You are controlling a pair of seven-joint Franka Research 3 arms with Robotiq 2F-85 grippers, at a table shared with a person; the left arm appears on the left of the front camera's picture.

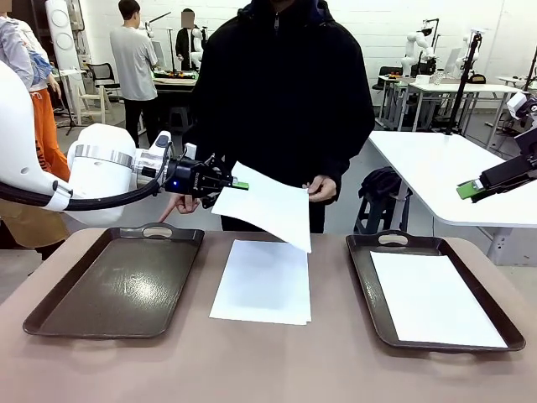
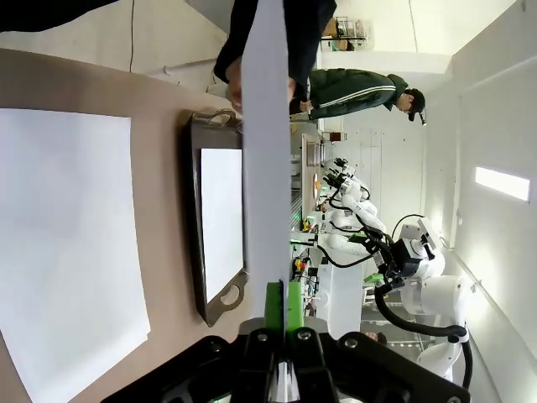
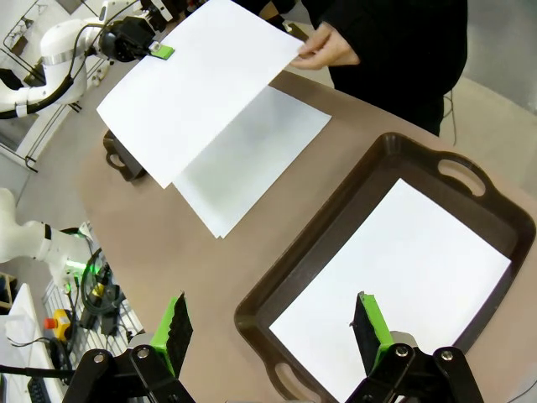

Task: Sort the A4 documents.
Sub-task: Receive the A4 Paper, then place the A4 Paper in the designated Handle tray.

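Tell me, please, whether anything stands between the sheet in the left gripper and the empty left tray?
The person's hand does: the left tray is bare, but a hand is between it and the held sheet in the left gripper. Also, the person's other hand grips the sheet's far corner.

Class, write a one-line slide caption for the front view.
Left gripper and a person's hand hold one A4 sheet above paper lying between left tray and right tray.

Paper sheets (image 1: 262, 281) look matt and smooth, dark trays (image 1: 117, 290) slightly glossy.
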